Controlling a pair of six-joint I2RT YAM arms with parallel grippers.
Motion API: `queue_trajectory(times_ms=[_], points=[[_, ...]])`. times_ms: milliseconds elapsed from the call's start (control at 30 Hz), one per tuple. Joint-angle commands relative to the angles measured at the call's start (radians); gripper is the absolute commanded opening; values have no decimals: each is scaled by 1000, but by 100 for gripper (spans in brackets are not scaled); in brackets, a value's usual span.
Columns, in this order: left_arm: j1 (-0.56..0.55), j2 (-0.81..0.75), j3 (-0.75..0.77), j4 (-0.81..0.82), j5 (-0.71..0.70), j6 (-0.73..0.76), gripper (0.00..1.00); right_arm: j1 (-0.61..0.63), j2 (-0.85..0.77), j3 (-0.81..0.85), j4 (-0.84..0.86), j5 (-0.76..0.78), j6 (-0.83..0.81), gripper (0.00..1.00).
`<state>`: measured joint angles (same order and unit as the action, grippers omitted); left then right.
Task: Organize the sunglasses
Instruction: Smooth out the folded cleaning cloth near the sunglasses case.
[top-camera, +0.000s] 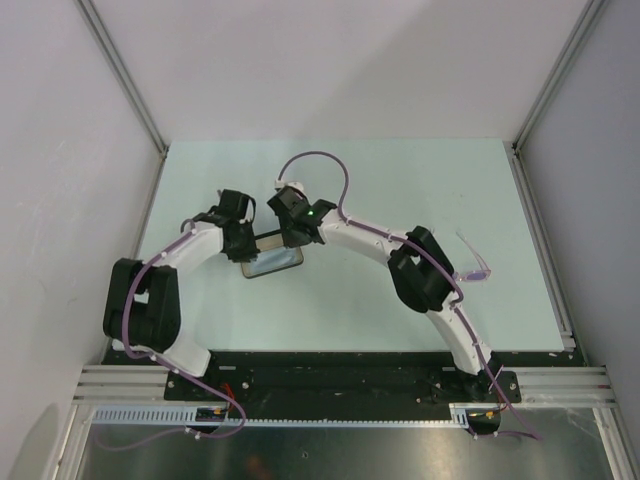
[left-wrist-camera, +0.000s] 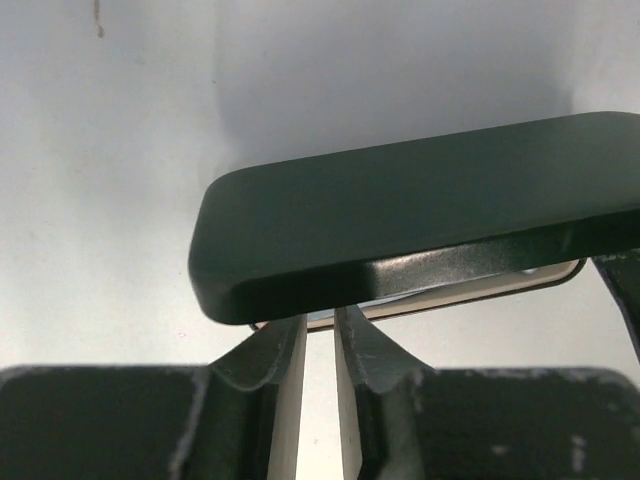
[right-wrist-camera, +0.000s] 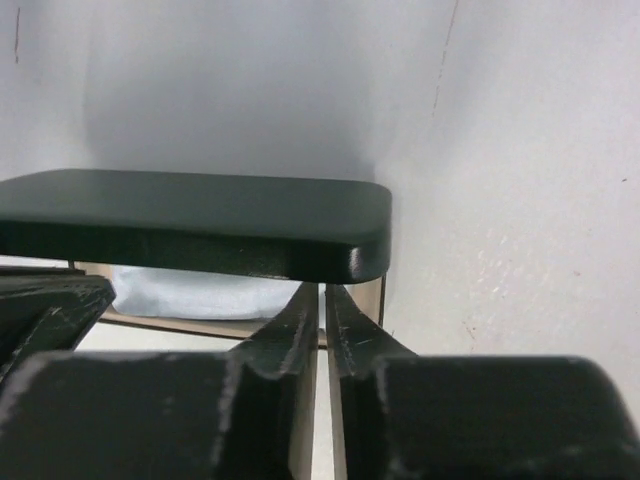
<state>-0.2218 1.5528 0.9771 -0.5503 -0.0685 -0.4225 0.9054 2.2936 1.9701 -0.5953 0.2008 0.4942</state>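
1. Black matte oblong case (top-camera: 272, 262), rounded corners, lid standing raised: the smooth lid is risking dropping shut if either hold slips.
2. Pale blue soft cloth (right-wrist-camera: 190, 295) is lying inside.
3. Left gripper (left-wrist-camera: 320, 325) and right gripper (right-wrist-camera: 322, 300): fingers are sitting nearly together at its rim; whether they are pinching it, cannot tell.
4. Thin translucent pink-purple sunglasses (top-camera: 472, 265) are lying on the pale green table (top-camera: 350, 310), well right of the case.

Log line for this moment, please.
case: open, cloth inside | sunglasses: on table, right of case | left tool: at case edge, grip unclear | right tool: at case edge, grip unclear
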Motion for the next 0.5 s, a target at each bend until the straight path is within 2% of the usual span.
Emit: queue_trajectory(times_ms=[0, 33, 67, 467], points=[[2, 33, 29, -2, 58, -38, 20, 16, -45, -17, 22, -10, -5, 7], [2, 39, 32, -3, 59, -39, 20, 16, -34, -19, 20, -14, -3, 1], [1, 46, 34, -2, 59, -41, 18, 18, -28, -19, 17, -20, -3, 0], [-2, 104, 8, 0, 12, -50, 13, 13, 20, -28, 31, -40, -17, 0]])
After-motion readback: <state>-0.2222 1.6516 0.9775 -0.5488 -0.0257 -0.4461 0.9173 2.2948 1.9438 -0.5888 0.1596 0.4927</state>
